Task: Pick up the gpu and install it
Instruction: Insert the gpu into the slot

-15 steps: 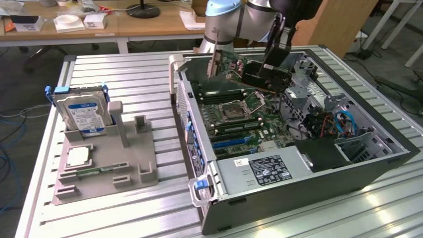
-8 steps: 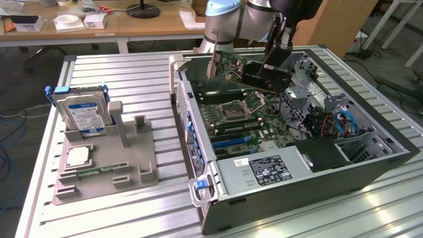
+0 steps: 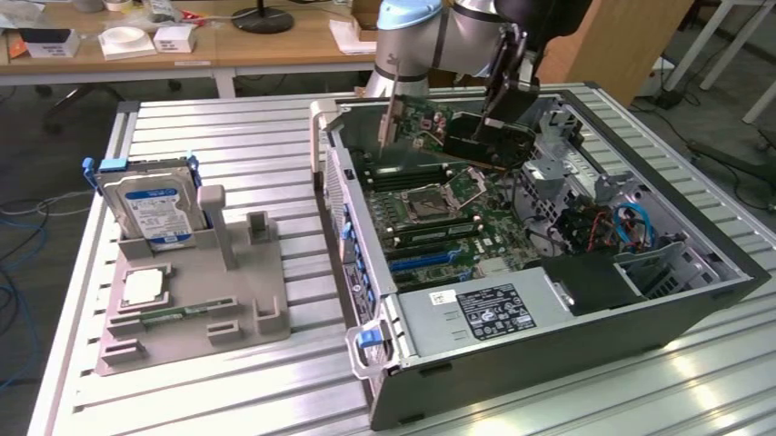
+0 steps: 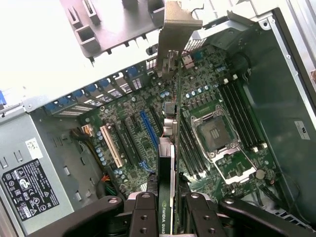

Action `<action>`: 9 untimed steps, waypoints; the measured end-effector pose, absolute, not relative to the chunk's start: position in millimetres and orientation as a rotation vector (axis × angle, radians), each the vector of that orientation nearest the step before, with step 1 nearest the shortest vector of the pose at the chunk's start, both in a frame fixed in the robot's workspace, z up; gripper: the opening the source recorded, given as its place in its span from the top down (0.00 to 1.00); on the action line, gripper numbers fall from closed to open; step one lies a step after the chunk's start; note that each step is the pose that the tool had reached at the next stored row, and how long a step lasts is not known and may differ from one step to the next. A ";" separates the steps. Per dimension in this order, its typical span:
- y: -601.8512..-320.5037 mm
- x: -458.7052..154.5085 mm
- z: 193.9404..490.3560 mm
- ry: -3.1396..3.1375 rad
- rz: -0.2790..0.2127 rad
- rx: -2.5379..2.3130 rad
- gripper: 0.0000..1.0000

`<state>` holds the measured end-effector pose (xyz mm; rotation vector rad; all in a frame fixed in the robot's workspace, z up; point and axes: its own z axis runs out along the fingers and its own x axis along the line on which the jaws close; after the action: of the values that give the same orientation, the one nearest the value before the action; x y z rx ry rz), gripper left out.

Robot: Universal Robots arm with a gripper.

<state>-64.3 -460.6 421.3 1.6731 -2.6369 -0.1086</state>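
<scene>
Install step: the gripper (image 4: 170, 210), jaws clamped on the graphics card (image 3: 442, 123), holds it above the motherboard (image 3: 442, 222), upper centre of the exterior view. The card is unseated, so slot alignment is required.

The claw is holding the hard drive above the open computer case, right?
Not the hard drive: the claw is holding the graphics card above the open computer case. The exterior view shows the hard drive standing in the grey rack outside it.

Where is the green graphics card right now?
The gpu is off the table, gripped in the tool and held above the motherboard of the open computer case, toward the case's far end in the exterior view.
</scene>
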 end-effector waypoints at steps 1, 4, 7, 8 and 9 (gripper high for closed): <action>-460.7 -64.2 421.3 -2.633 -0.108 1.679 0.74; -460.8 -64.3 421.3 -2.621 -0.108 1.697 0.74; -460.9 -64.2 421.3 -2.608 -0.108 1.716 0.74; -461.0 -64.2 421.3 -2.604 -0.108 1.722 0.74; -461.0 -64.3 421.3 -2.599 -0.108 1.728 0.74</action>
<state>-64.3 -461.0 421.3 1.7282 -2.5994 -0.1080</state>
